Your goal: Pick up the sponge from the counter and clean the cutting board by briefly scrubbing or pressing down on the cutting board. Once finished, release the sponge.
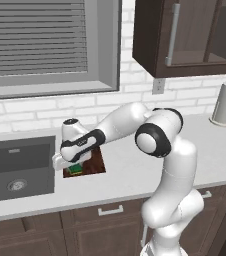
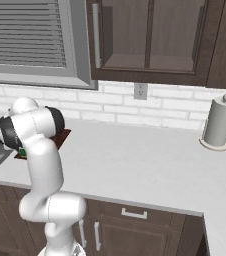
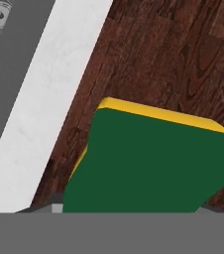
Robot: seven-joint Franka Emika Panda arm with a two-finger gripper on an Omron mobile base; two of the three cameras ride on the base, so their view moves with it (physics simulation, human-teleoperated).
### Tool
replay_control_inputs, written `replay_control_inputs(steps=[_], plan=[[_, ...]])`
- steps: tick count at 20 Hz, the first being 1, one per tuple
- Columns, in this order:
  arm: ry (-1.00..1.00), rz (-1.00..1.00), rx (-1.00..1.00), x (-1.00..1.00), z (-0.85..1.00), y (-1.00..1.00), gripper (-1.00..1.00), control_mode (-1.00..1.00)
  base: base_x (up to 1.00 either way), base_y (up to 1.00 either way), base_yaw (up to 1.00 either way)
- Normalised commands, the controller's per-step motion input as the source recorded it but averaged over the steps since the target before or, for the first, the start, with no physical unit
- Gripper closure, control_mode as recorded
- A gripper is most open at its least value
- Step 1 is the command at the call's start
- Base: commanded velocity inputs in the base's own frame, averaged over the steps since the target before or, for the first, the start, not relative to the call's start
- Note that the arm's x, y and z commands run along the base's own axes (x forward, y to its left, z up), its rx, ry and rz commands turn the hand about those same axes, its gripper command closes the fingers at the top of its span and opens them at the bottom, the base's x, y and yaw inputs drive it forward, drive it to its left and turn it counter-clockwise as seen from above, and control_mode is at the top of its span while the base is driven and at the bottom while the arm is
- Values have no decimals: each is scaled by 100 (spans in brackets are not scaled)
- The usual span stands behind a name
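**Sponge pressing on the cutting board**

Closest to the hand camera, the sponge (image 3: 153, 163) is filling the lower frame, green layer up and a yellow edge showing behind it, lying over the dark wood cutting board (image 3: 173, 59). A strip of pale counter (image 3: 49, 104) is running beside the board, with the grey sink (image 3: 10, 64) beyond. From the left base view, the gripper (image 1: 75, 166) is reaching down onto the board near the sink, and its fingers seem to be clamping the sponge, though the tips are hidden. The scrubbing step appears to be under way or ending. Next, the fingers would need to spread and let the sponge go, then lift straight off
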Motion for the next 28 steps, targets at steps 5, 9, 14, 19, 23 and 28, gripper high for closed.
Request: replay_control_inputs(steps=[5, 9, 14, 19, 23, 28], plan=[[0, -1, -1, 20, -1, 14, 100, -100, 0, 0, 0], [0, 0, 0, 0, -13, 17, 100, -100, 0, 0, 0], [0, 0, 0, 0, -38, 6, 100, -100, 0, 0, 0], [-1, 0, 0, 2, -38, 0, 100, -100, 0, 0, 0], [0, 0, 0, 24, -19, 0, 100, -100, 0, 0, 0], [0, 0, 0, 24, -6, -2, 100, -100, 0, 0, 0]])
